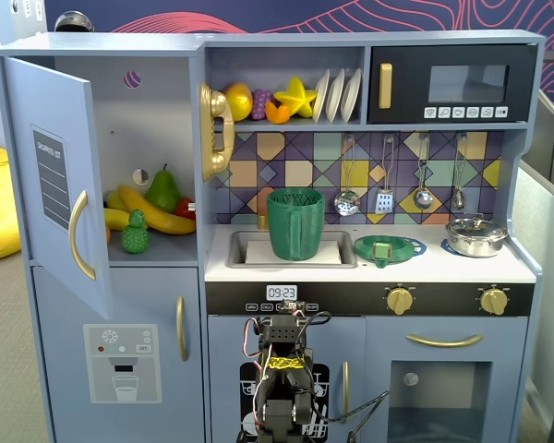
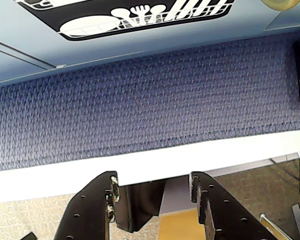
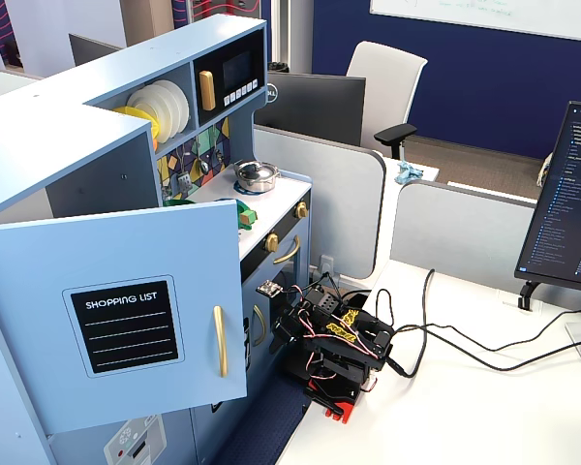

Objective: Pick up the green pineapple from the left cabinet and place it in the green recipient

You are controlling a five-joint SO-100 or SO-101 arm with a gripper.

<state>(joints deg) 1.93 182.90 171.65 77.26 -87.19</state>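
1. The green pineapple (image 1: pixel 135 233) is a small, bright-green toy with a bumpy oval body and a short leafy crown. It stands upright at the near edge of the shelf inside the left cabinet (image 1: pixel 152 120), as a fixed view shows.
2. Just behind it lie yellow bananas (image 1: pixel 157 213), and a smooth dark-green pear (image 1: pixel 163 191) stands farther back. The pineapple is smaller than either.
3. The cabinet's blue door (image 1: pixel 55 180) is swung open to the left. It carries a curved gold handle (image 1: pixel 78 236) and a dark shopping-list sticker (image 3: pixel 127 325).
4. The green recipient (image 1: pixel 295 223), a tall dark-green ribbed cup, stands in the sink (image 1: pixel 242 251) to the right of the cabinet, well apart from the pineapple.
5. The gripper (image 2: pixel 155 190) hangs low in front of the kitchen. In the wrist view its two dark fingers (image 2: pixel 92 210) stand moderately apart with nothing between them, over blue carpet (image 2: pixel 140 105).
6. The arm (image 3: pixel 334 344) sits folded on the white desk (image 3: pixel 465 407) beside the kitchen.
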